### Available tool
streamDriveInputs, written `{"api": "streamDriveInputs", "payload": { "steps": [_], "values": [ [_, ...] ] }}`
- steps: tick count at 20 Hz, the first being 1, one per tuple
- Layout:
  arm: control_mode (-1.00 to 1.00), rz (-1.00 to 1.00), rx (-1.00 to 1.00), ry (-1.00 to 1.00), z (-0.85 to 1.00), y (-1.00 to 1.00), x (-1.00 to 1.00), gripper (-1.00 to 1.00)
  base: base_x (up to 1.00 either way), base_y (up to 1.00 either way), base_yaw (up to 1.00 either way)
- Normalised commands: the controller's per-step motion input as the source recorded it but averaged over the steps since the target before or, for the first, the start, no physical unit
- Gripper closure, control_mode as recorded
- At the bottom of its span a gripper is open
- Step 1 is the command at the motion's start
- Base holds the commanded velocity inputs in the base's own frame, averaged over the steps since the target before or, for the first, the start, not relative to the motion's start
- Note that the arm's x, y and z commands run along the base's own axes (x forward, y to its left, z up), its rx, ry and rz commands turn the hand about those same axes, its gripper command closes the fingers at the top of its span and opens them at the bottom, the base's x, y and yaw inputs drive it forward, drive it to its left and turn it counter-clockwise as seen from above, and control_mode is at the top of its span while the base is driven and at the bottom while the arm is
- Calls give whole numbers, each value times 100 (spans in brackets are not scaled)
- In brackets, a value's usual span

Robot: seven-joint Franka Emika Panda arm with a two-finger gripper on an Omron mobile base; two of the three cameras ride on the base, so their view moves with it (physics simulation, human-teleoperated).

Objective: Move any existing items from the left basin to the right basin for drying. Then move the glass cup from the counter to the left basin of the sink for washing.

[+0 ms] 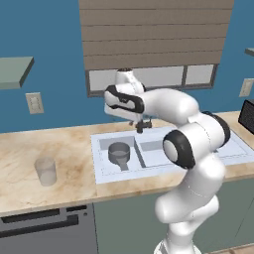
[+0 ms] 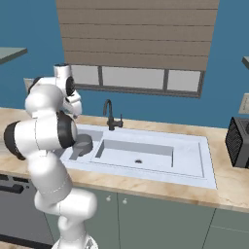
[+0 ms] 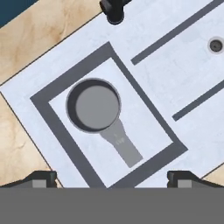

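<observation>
The dark-grey measuring cup sits in the narrow left basin [image 3: 83, 151] of the white sink [image 1: 101, 173]. Its stubby handle [image 3: 120, 144] points toward the sink's front rim. My gripper [image 3: 112, 178] hovers open above this basin, well clear of the measuring cup, with nothing between its fingertips [image 3: 41, 178]. The wider right basin [image 2: 146, 151] holds nothing except its small drain [image 3: 215, 45]. The clear glass cup [image 1: 45, 171] stands upright on the beige counter [image 1: 30, 149], to the left of the sink.
A thin black faucet [image 2: 111, 115] rises behind the divider between the basins. A black appliance [image 2: 238, 141] stands on the counter to the right of the sink. A dark appliance front [image 1: 44, 223] lies below the counter under the cup.
</observation>
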Motion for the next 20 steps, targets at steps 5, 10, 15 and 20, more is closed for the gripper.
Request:
{"api": "streamDriveInputs", "payload": {
  "steps": [5, 10, 15, 20],
  "values": [
    [-100, 0, 0, -9, -28, -6, -18, -100, 0, 0, 0],
    [-100, -2, 0, -5, -31, -14, -8, -100, 0, 0, 0],
    [-100, -3, 0, -3, -22, -13, -9, -100, 0, 0, 0],
    [-100, -3, 0, -8, -22, -8, -6, -100, 0, 0, 0]
  ]
}}
